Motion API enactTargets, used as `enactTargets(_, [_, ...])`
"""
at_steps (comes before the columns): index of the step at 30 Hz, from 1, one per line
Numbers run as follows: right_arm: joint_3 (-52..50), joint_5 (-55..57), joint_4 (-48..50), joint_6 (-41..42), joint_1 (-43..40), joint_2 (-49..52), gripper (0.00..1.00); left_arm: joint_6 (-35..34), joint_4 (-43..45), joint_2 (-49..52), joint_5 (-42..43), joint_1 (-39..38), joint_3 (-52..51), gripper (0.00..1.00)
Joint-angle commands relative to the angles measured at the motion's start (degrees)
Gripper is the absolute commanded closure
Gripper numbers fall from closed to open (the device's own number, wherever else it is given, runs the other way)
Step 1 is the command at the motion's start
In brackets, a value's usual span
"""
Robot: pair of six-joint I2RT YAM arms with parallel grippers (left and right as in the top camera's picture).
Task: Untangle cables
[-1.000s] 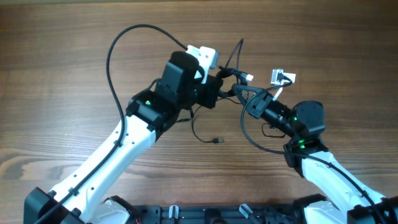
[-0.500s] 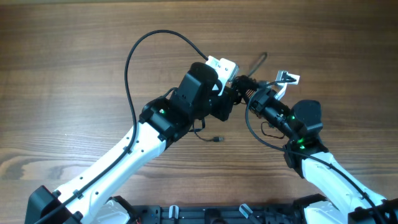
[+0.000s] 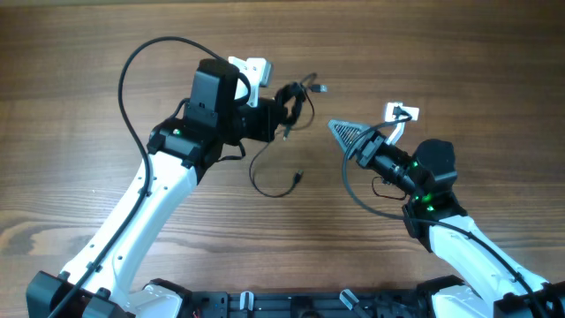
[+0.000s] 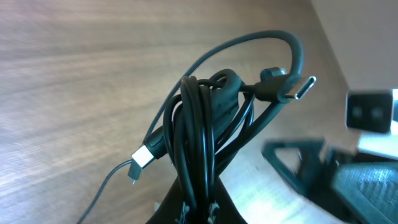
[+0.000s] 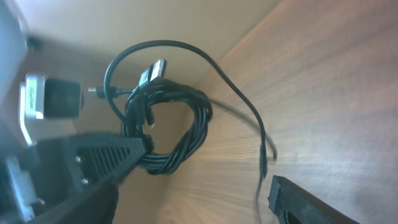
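The cables (image 3: 296, 95) form one tangled black bundle, and my left gripper (image 3: 284, 108) is shut on it well above the table. One thin strand hangs from the bundle and loops over the wood to a small plug (image 3: 298, 177). In the left wrist view the cables (image 4: 205, 118) rise from the left gripper (image 4: 199, 210), with a silver-tipped plug (image 4: 300, 88) at the top right and another plug (image 4: 142, 157) at the lower left. My right gripper (image 3: 346, 137) stands open to the right of the bundle and touches nothing. In the right wrist view the cables (image 5: 165, 124) hang ahead of the right gripper (image 5: 205, 186).
The thick black wire of the left arm (image 3: 132, 79) arcs over the table at the left. The brown wooden table (image 3: 459, 53) stretches all around. A black rail (image 3: 291, 305) runs along the near edge.
My right gripper has opened and let go of the cables. The left arm has swung left with the bundle, so the two grippers now stand apart.
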Motion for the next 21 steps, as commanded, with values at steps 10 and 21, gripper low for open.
enactTargets(10, [0.37,-0.81,9.38,-29.11,-2.78,-0.09,0.13,17.79,-11.13,-0.70,4.46,0.50,0.31,0.96])
enactTargets(21, [0.37,-18.27,8.04,-32.48,-5.22,-0.04,0.05,31.56,-10.25,-0.70,1.81,-3.96,0.31,0.96])
